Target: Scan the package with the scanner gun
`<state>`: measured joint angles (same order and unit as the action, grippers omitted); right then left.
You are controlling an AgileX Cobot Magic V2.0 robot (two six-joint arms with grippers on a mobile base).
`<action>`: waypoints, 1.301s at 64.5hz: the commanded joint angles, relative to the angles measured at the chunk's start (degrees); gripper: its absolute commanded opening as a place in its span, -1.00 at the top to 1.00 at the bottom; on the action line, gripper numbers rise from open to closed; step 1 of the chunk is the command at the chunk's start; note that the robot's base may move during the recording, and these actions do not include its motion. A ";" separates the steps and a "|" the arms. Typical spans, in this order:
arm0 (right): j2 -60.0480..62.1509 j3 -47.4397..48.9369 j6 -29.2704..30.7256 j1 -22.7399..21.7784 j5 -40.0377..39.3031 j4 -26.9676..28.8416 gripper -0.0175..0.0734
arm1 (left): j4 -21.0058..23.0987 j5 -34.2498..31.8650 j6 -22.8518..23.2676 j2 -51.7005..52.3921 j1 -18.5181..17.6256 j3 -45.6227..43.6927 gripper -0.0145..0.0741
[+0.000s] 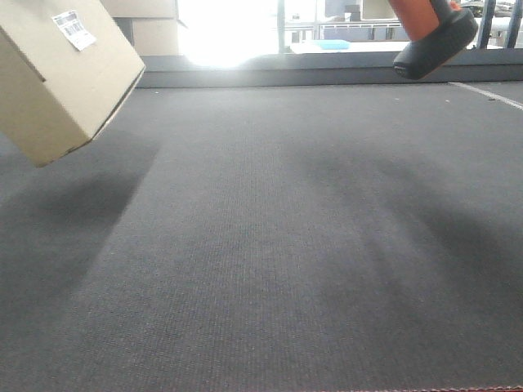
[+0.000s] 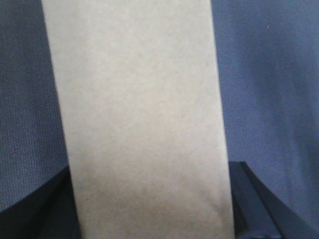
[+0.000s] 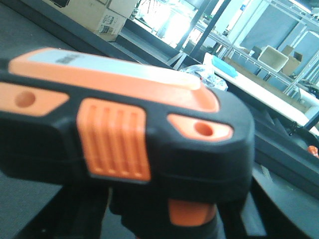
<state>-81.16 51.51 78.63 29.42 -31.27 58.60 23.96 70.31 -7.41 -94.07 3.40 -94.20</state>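
Observation:
The package [image 1: 61,77], a tan cardboard box, hangs tilted above the grey carpet at the upper left of the front view. Its white barcode label [image 1: 74,29] faces up and to the right. In the left wrist view the package [image 2: 142,114] fills the middle, and my left gripper [image 2: 149,211] is shut on it, with a black finger showing on each side. The scanner gun [image 3: 124,124], black with orange stripe and trigger, is held in my shut right gripper [image 3: 159,221]. Only its orange handle and black foot [image 1: 433,45] show at the upper right of the front view, well apart from the package.
Grey carpet [image 1: 270,245] covers the floor. A raised dark ledge [image 1: 310,73] runs along its far edge, with cardboard boxes [image 1: 151,28] and a white table [image 1: 351,46] behind. A white line [image 1: 490,95] crosses the far right. Shelving [image 3: 279,55] stands beyond the scanner.

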 commanded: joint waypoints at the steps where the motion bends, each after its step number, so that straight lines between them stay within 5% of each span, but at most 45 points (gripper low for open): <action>1: 1.19 1.04 0.33 -0.31 -2.37 0.93 0.96 | 0.75 -0.34 -0.18 0.73 -0.12 -0.36 0.92; 21: 1.19 7.06 0.22 -1.18 8.11 17.88 0.96 | 0.75 -0.34 -0.18 0.73 -0.12 -0.36 0.92; 33: 1.19 10.13 0.22 -9.13 17.42 30.30 0.96 | 0.75 -0.34 -0.18 0.73 -0.12 -0.36 0.92; 44: 1.19 10.13 0.22 -16.37 25.94 29.62 0.96 | 0.75 -0.34 -0.18 0.73 -0.12 -0.36 0.92; 64: 1.19 7.54 -0.47 -16.77 20.24 25.70 0.96 | 1.30 -0.34 -0.18 0.73 -0.12 -0.36 0.92; 84: 0.38 3.79 -17.20 -15.97 16.74 13.63 0.96 | 1.30 -0.34 -0.18 0.73 -0.12 -0.36 0.92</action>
<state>-81.05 55.14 66.51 12.97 -11.38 76.72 24.26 70.41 -7.41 -94.07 3.40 -94.20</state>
